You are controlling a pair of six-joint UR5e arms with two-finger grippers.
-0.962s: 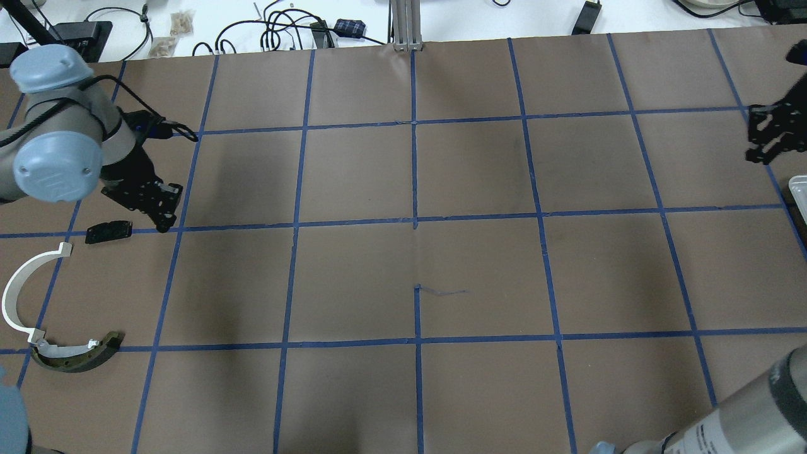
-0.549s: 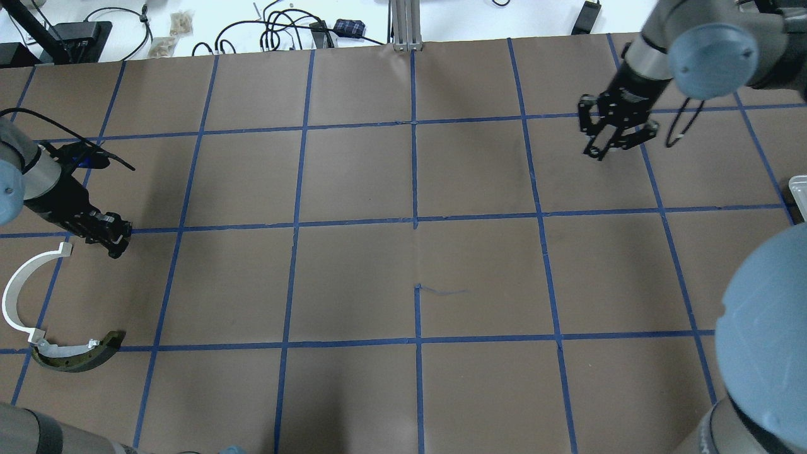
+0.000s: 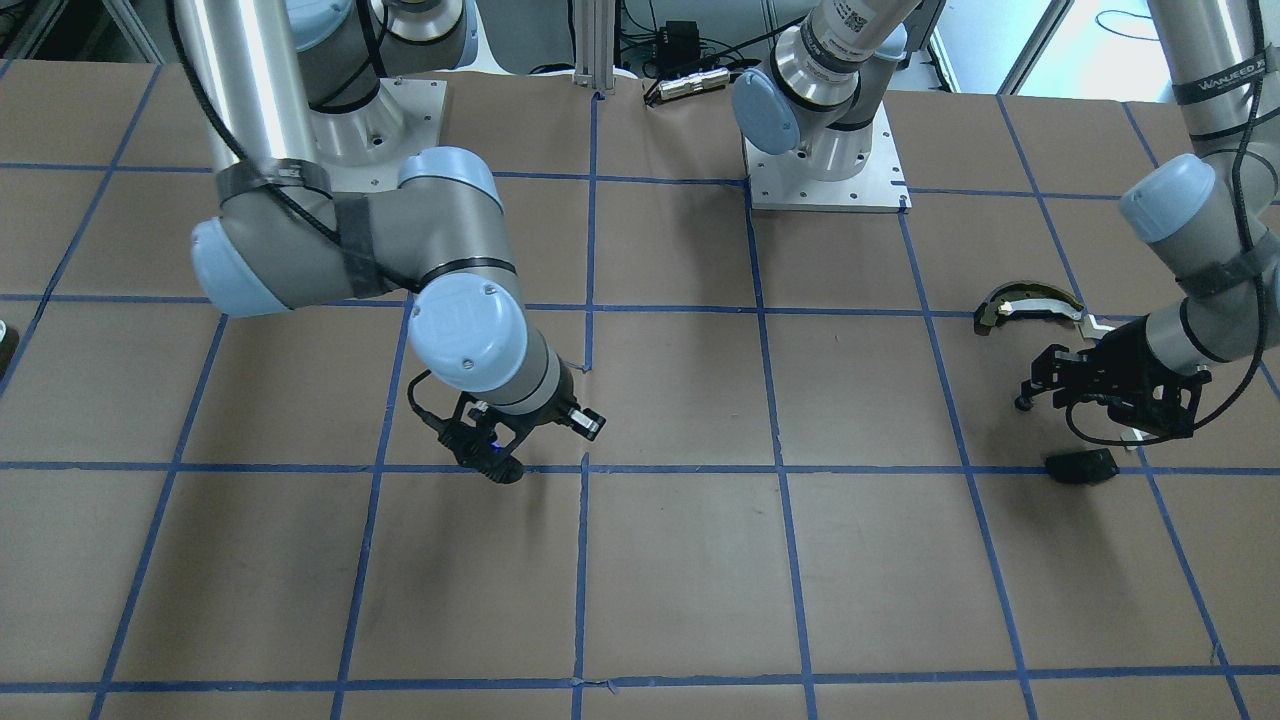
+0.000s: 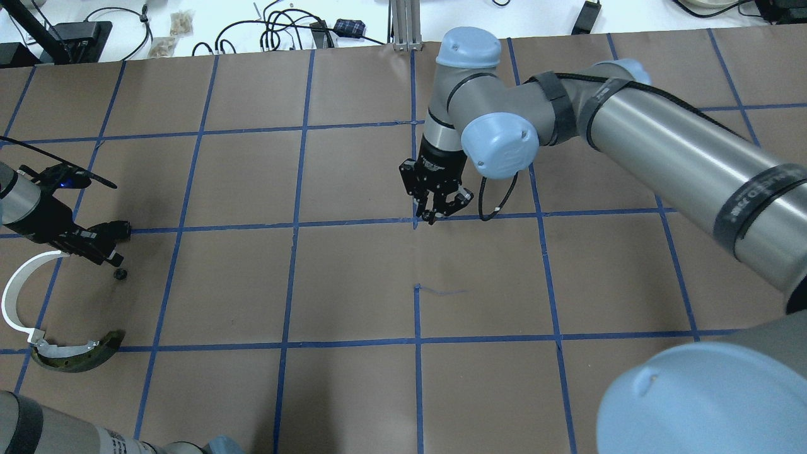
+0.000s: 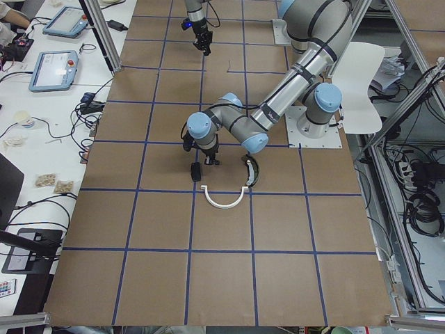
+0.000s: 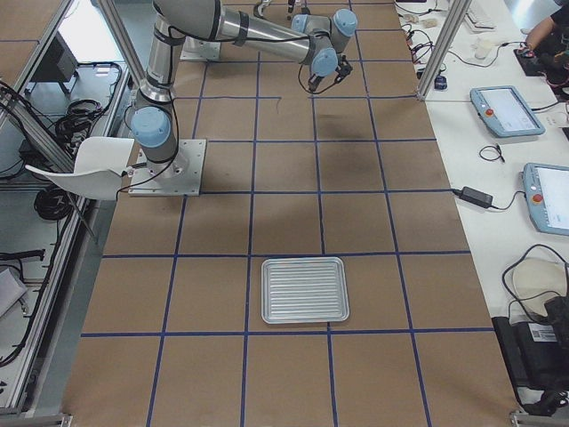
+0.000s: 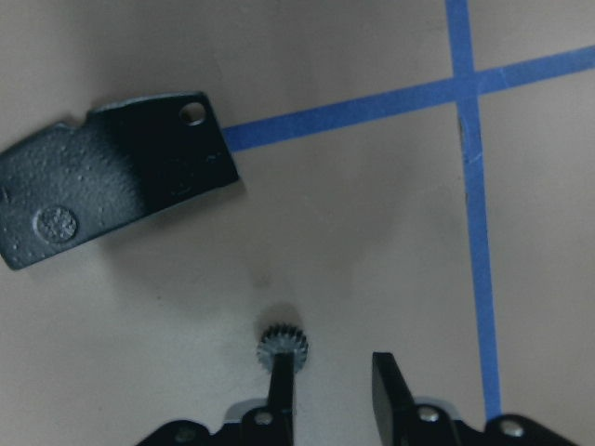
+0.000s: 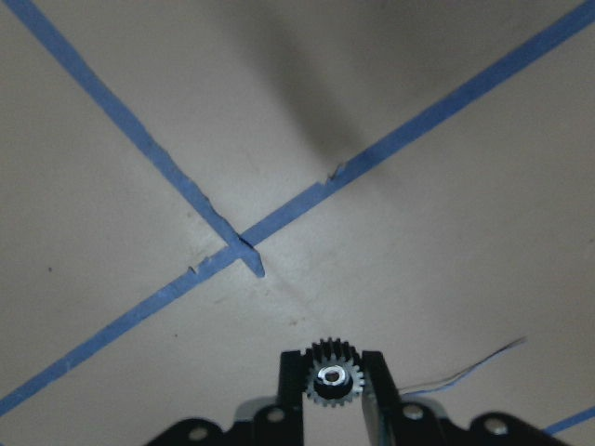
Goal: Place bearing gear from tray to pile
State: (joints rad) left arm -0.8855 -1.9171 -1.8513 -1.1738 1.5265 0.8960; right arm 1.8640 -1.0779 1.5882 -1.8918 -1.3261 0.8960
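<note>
My right gripper (image 4: 438, 213) is shut on a small black bearing gear (image 8: 330, 381) and holds it over the tape cross at the table's middle; it also shows in the front view (image 3: 498, 468). My left gripper (image 4: 112, 249) is open by the pile. A second small gear (image 7: 282, 346) lies on the paper at one fingertip and also shows in the overhead view (image 4: 118, 273). The pile holds a white curved strip (image 4: 16, 296), an olive-and-white crescent (image 4: 75, 356) and a flat black plate (image 7: 112, 177). The metal tray (image 6: 304, 289) looks empty.
Brown paper with a blue tape grid covers the table. My right arm's long forearm (image 4: 681, 157) reaches across the right half. Cables and small boxes (image 4: 284, 28) lie beyond the far edge. The arm bases (image 3: 825, 160) stand on the robot's side.
My right arm swung from the far right to the table's middle with its gear. My left gripper shifted by the pile, and a small gear now lies on the paper at its tips.
</note>
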